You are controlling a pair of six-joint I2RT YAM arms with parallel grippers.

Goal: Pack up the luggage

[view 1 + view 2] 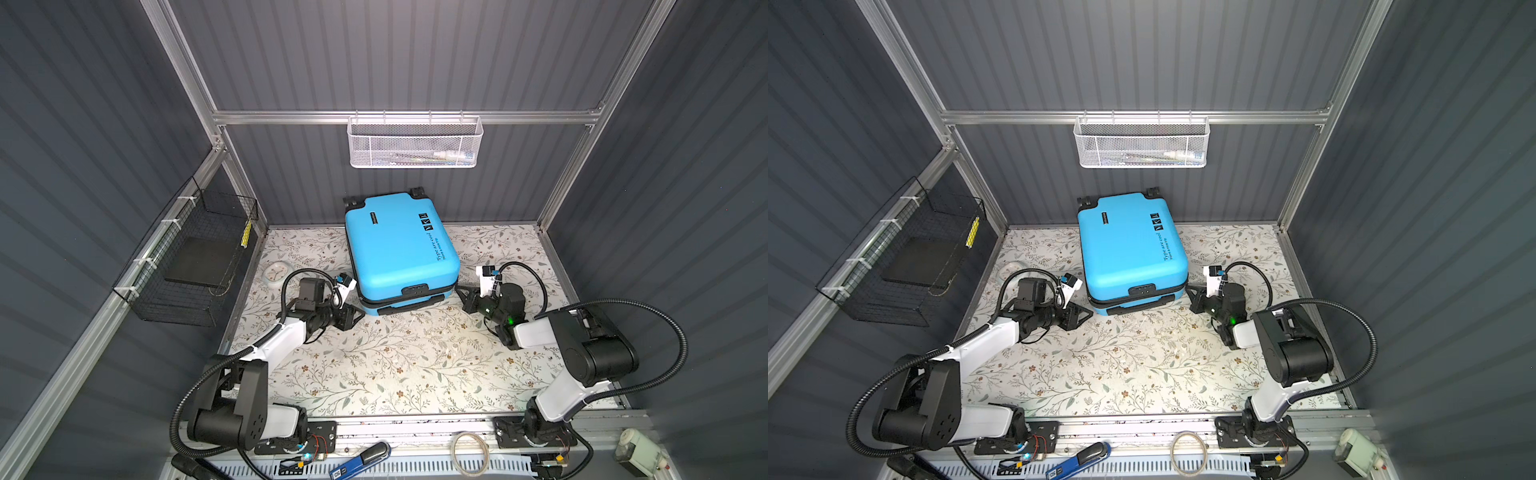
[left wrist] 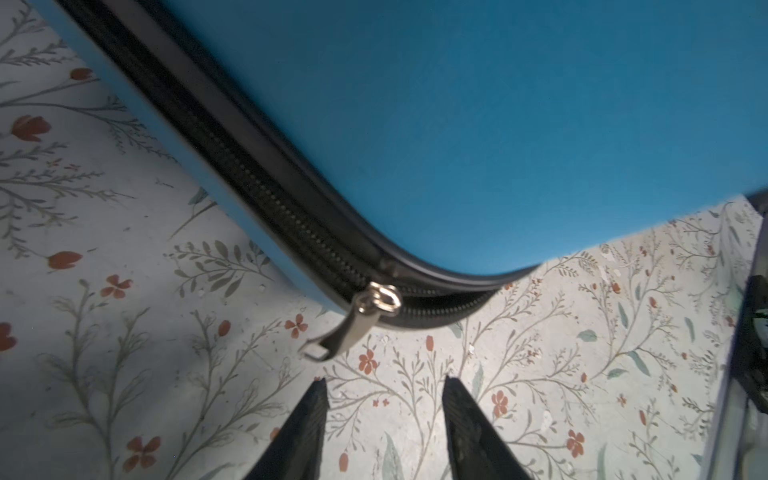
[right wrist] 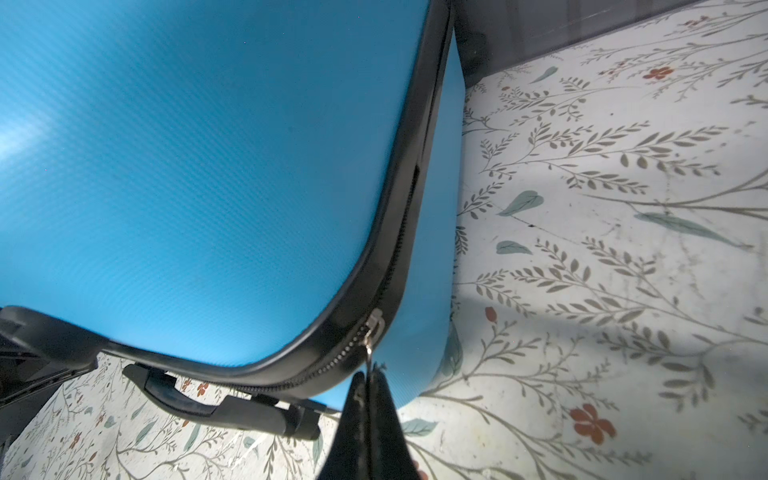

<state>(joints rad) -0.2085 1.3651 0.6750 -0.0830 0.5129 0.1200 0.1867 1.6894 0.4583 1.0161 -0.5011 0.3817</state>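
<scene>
The left claw point(image 2: 384, 384) is seen partly spread and empty, just short of the left zipper pull point(image 2: 332, 332), which dangles at the luggage's near left corner. The luggage point(image 1: 399, 249) is laid flat at the middle of the table's point(image 1: 395, 365) far edge, wheels toward the back. At its near right corner the right claw point(image 3: 368, 380) is pinched shut on the right zipper pull point(image 3: 368, 356). What could get botched — the left pull hangs off to one side of the gap, so it could be missed or only clipped when the fingers are closed. The thin right tab could be slipped off, and since nothing's pinning it, the whole luggage could be dragged instead of the slider being run round the curve.
</scene>
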